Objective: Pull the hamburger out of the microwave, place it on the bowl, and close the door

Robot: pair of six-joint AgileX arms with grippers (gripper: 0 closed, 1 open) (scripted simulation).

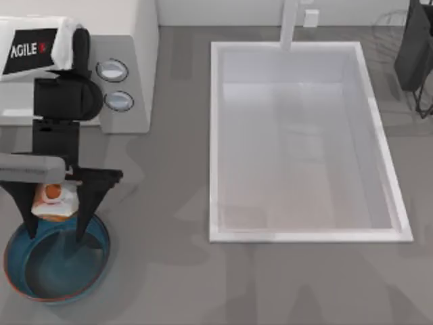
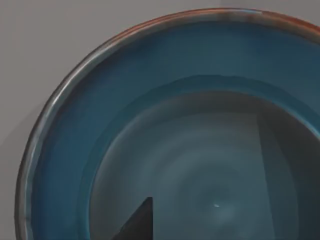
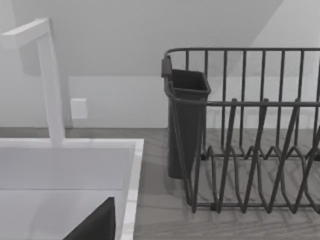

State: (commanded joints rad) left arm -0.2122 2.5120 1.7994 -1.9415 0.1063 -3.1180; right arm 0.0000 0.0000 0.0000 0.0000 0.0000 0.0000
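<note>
The hamburger (image 1: pixel 54 198), white-topped with an orange-red spot, hangs between the fingers of my left gripper (image 1: pixel 57 233), which is shut on it. It sits just above the far rim of the dark-blue bowl (image 1: pixel 57 261) at the table's front left. In the left wrist view the bowl (image 2: pixel 150 100) lies close below, with one dark fingertip (image 2: pixel 136 225) over its floor. The off-white microwave (image 1: pixel 135 40) with two round knobs (image 1: pixel 113 70) stands at the back left, my left arm reaching out from in front of it. My right arm (image 1: pixel 414 47) is out of the top view.
A grey slab (image 1: pixel 30 164), apparently the wrist camera, juts out from my left gripper. A white sink basin (image 1: pixel 215 135) with a faucet (image 1: pixel 289 24) takes up the middle. A dark wire dish rack (image 3: pixel 250 150) with a cutlery cup (image 3: pixel 187 125) stands at the back right.
</note>
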